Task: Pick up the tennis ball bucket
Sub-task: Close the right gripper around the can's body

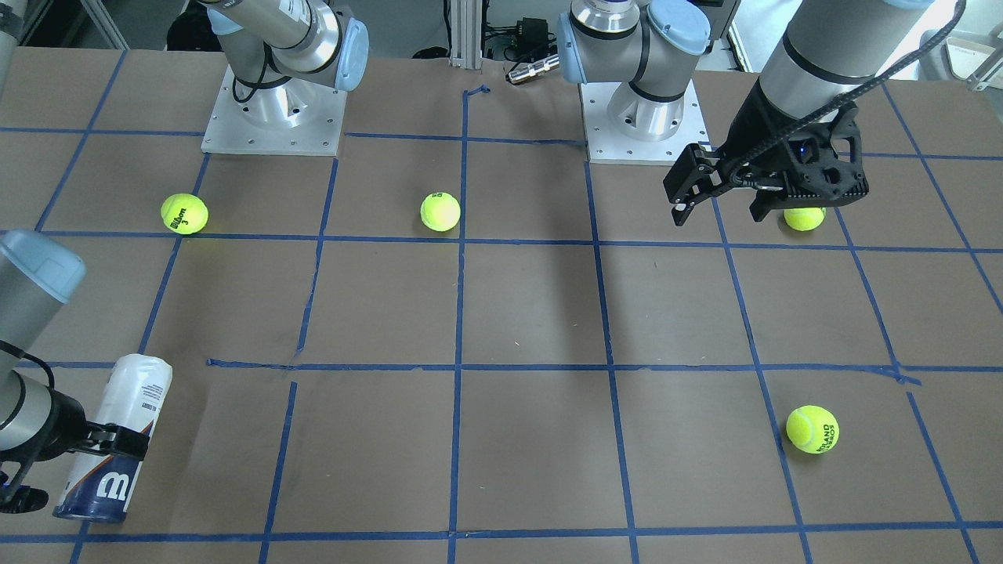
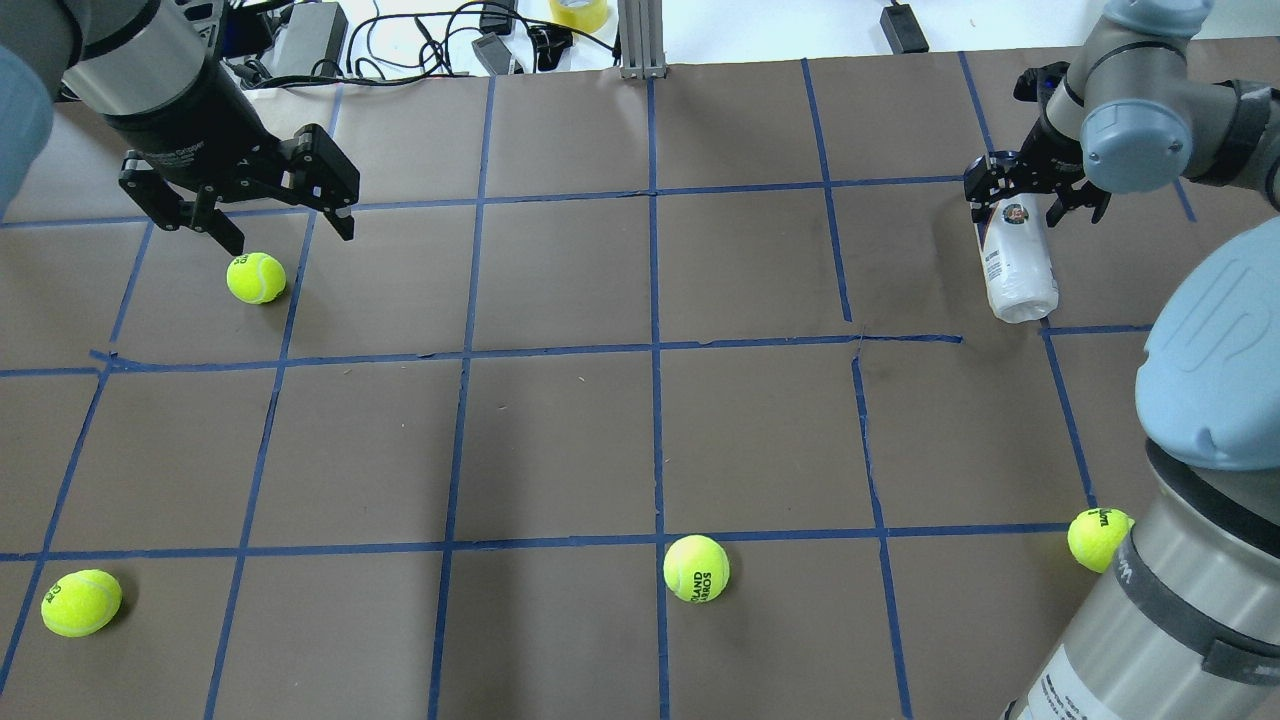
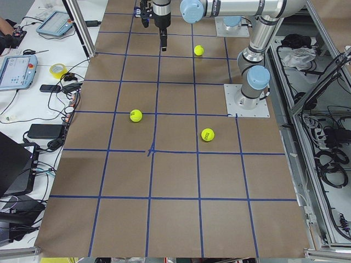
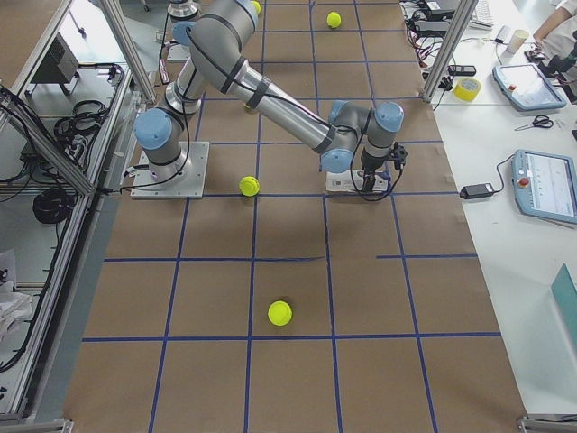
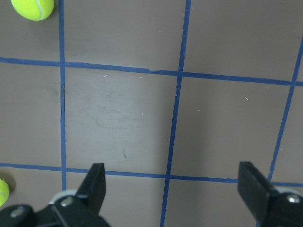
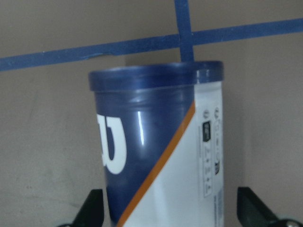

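Item: tennis ball bucket (image 1: pixel 129 395); we find it lying on its side on the table (image 1: pixel 533 313), near the operators' edge on the robot's right, navy end toward the operators; right gripper (image 6: pixel 171 204) spread astride the barrel about mid-length, a strip of table showing between one finger and the wall, so nothing pinched yet; left gripper (image 2: pixel 290 238) spread wide, empty, hovering near a tennis ball (image 2: pixel 255 277), well apart from the bucket; handling, in our judgement: light; thin glossy wall, likely slippery and easily dented; round, apt to roll; we would take it across the barrel at mid-length, firmly without crushing.
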